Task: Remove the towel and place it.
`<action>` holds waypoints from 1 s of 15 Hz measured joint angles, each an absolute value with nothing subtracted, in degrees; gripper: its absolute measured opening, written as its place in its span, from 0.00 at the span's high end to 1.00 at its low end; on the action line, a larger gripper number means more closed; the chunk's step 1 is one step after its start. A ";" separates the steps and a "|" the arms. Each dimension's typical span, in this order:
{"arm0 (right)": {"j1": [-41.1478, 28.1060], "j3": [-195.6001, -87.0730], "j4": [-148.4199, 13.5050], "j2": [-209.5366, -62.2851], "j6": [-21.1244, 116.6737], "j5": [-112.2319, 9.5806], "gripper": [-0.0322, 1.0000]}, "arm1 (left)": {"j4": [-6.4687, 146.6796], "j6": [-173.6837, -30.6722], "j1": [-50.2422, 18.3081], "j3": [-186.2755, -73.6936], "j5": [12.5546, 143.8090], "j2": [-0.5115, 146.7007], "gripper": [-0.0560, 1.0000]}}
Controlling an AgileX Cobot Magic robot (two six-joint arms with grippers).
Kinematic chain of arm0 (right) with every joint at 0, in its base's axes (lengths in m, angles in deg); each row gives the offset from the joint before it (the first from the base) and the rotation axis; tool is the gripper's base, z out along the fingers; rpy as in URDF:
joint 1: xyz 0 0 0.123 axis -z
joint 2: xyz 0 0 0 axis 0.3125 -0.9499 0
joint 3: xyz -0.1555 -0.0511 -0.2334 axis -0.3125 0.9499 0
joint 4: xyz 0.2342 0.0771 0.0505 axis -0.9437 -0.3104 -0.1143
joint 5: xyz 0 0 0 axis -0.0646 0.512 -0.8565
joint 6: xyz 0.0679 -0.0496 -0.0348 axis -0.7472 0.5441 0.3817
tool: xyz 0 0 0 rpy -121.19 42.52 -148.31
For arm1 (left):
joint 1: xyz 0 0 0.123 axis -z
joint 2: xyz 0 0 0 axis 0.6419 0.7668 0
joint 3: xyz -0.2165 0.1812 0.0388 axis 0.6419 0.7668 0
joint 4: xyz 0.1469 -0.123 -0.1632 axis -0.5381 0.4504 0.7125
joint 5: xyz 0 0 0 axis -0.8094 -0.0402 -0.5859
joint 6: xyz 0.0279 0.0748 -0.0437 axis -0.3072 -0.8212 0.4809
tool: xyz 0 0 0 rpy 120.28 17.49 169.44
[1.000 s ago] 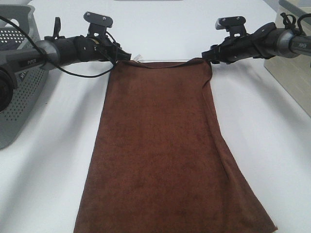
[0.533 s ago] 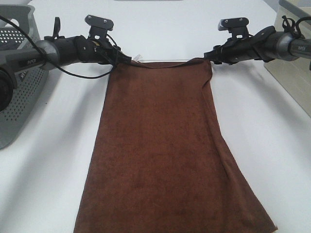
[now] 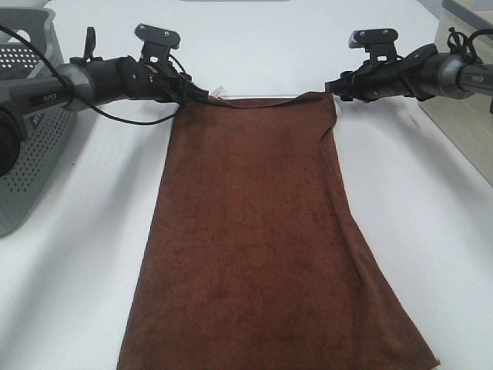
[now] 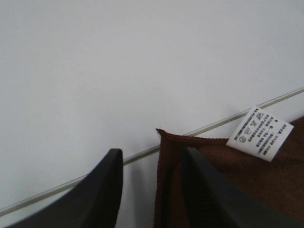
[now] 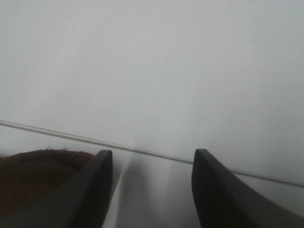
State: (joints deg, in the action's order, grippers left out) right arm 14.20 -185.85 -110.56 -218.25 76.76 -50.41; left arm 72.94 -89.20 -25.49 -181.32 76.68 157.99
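The dark reddish-brown towel [image 3: 254,239] lies spread flat on the white table [image 3: 69,293], reaching from its far edge down past the near edge of the exterior view. Its white tag [image 4: 259,133] sits at the far-left corner. My left gripper [image 3: 202,94] is low at that corner and open. In the left wrist view the towel's side edge [image 4: 166,180] lies in the gap of the left gripper [image 4: 152,156]. My right gripper [image 3: 333,83] is just off the far-right corner, open. In the right wrist view only bare table shows between the fingers of the right gripper [image 5: 153,154], and the towel [image 5: 42,175] lies beside one finger.
A grey perforated basket [image 3: 31,116] stands at the left table edge, under the left arm. A beige box [image 3: 462,116] stands at the right, beneath the right arm. A thin seam [image 5: 152,152] runs across the table along the towel's far edge.
The right arm has drawn back slightly to the right, away from the towel's far-right corner. The left arm and the towel have not visibly moved.
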 joint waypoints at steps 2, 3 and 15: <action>14.20 -185.85 -110.90 -218.25 76.76 -49.89 0.47 | 72.99 -89.20 -25.49 -181.32 75.82 157.99 0.59; 14.20 -185.85 -110.90 -218.25 76.76 -49.89 0.47 | 72.99 -89.20 -25.49 -181.32 75.42 157.99 0.59; 14.20 -185.85 -82.02 -196.82 44.79 -11.56 0.31 | 67.84 -79.35 -26.18 -182.29 41.21 141.49 0.28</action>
